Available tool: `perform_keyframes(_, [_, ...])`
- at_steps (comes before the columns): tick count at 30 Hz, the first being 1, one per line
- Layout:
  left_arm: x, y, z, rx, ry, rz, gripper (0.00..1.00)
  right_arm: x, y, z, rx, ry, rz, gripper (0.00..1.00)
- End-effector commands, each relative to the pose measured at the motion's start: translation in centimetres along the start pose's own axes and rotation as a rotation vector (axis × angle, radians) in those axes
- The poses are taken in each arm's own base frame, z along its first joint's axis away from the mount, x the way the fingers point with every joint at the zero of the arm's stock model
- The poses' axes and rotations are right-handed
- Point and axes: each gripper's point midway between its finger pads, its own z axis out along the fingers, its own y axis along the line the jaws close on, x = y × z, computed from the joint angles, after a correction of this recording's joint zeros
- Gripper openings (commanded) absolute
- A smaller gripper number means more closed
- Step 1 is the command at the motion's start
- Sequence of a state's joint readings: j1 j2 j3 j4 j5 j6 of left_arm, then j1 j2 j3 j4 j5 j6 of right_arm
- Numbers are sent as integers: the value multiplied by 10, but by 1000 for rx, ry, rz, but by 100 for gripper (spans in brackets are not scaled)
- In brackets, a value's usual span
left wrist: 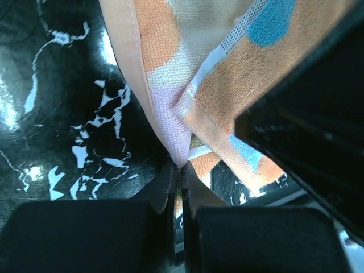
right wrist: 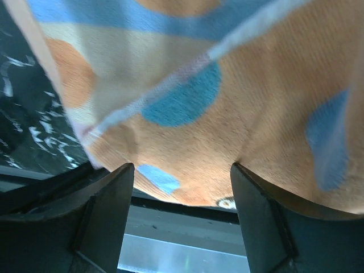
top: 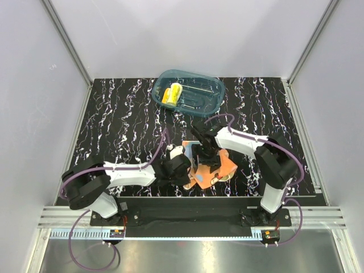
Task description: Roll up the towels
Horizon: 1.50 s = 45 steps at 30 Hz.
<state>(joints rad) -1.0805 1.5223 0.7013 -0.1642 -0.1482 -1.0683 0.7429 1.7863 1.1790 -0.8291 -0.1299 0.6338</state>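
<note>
Fabric fills both wrist views: the orange towel [top: 215,168] — soft terry with light-blue dots on one face and orange dots and blue stripes on pale yellow on the other — lies crumpled and partly folded over itself on the black, white-veined marble-look tabletop [top: 114,125], near the front edge and between the two arms.

The left gripper [top: 191,172] comes at it from the left. In the left wrist view its black fingers [left wrist: 165,187] are pressed together, and a pale folded edge of the orange towel [left wrist: 170,62] runs down into their tips, so the left gripper [left wrist: 180,170] is closed on that edge.

The right gripper [top: 207,158] sits over the towel's far side. In its own camera the two dark fingers [right wrist: 108,193] stand well apart, with the orange towel [right wrist: 256,114] bulging just beyond the right gripper [right wrist: 182,179]; the jaws are open, not clamped on it.

The yellow towel [top: 172,94] is already a small roll — it lies in the left part of the teal translucent plastic tub [top: 217,86] at the back of the table, well apart from both grippers.
</note>
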Motion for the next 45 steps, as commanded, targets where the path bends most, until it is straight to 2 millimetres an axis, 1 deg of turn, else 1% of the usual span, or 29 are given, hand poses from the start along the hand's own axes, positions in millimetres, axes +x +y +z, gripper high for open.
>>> perform_keyframes(1, [8,11,2,35,21,-37,0,-17,38,-11,-94,-49,-31,75])
perform_keyframes(3, [8,13,2,44,25,-44,0,-16,47,-12,-109,-50,-44,75])
perform_keyframes(6, [8,11,3,81,18,-51,0,-15,55,-7,-114,-37,-54,74])
perform_keyframes(7, [8,10,3,96,14,-54,0,-11,58,-4,-115,-26,-63,74])
perform_keyframes(11, [6,9,1,119,10,-62,0,-5,62,6,-116,-4,-71,71])
perform_keyframes(14, [3,9,-1,135,-3,-66,0,-2,62,13,-109,12,-75,62])
perform_keyframes(15, [3,9,-2,134,-7,-67,0,-2,62,14,-104,15,-74,55])
perform_keyframes(18, [0,14,-4,126,-17,-71,0,-3,56,17,-74,14,-75,41])
perform_keyframes(19, [0,14,-6,127,-21,-73,0,-4,55,16,-68,6,-76,31])
perform_keyframes(21, [-1,19,-6,121,-25,-78,0,-5,54,13,-60,-1,-79,27])
perform_keyframes(22, [-2,18,-7,125,-29,-81,0,-5,52,12,-48,-4,-80,21])
perform_keyframes(25, [-3,23,-7,114,-31,-85,0,-6,50,7,-38,-14,-85,17])
perform_keyframes(26, [-4,24,-7,111,-33,-86,0,-5,49,6,-35,-13,-87,12])
perform_keyframes(27, [-3,26,-8,106,-30,-90,0,-5,48,4,-34,-16,-93,11])
perform_keyframes(28, [-3,27,-7,102,-30,-91,0,-4,44,0,-19,-20,-95,7])
perform_keyframes(29, [-4,28,-8,98,-31,-94,0,-5,43,-2,-13,-25,-105,0])
perform_keyframes(30, [-4,30,-8,90,-31,-100,0,-5,41,-7,-9,-35,-112,0])
perform_keyframes(33, [-9,31,-9,86,-38,-114,0,-7,27,-15,48,-63,-119,0])
perform_keyframes(34, [-8,35,-11,74,-32,-116,0,-10,19,-23,61,-80,-109,0])
perform_keyframes(35, [-11,39,-12,60,-32,-124,0,-13,15,-27,60,-88,-106,0])
perform_keyframes(36, [-16,38,-17,67,-43,-123,0,-15,12,-33,55,-98,-99,0])
perform_keyframes(37, [-21,40,-20,62,-54,-126,0,-18,7,-46,40,-119,-86,0])
perform_keyframes(38, [-26,48,-23,37,-60,-139,0,-28,-4,-55,36,-138,-59,0])
perform_keyframes(39, [-34,47,-31,52,-87,-135,0,-34,-10,-71,15,-175,-41,0])
perform_keyframes(40, [-39,51,-36,47,-98,-138,0,-38,-16,-82,9,-193,-26,0])
perform_keyframes(41, [-45,54,-40,42,-114,-142,0,-50,-32,-93,8,-219,14,0])
perform_keyframes(42, [-56,60,-48,33,-139,-148,0,-56,-38,-108,-9,-259,25,0])
perform_keyframes(44, [-67,66,-56,21,-165,-148,0,-66,-49,-125,-16,-300,34,0])
perform_keyframes(45, [-78,72,-64,5,-185,-148,0,-73,-57,-132,-15,-316,56,0])
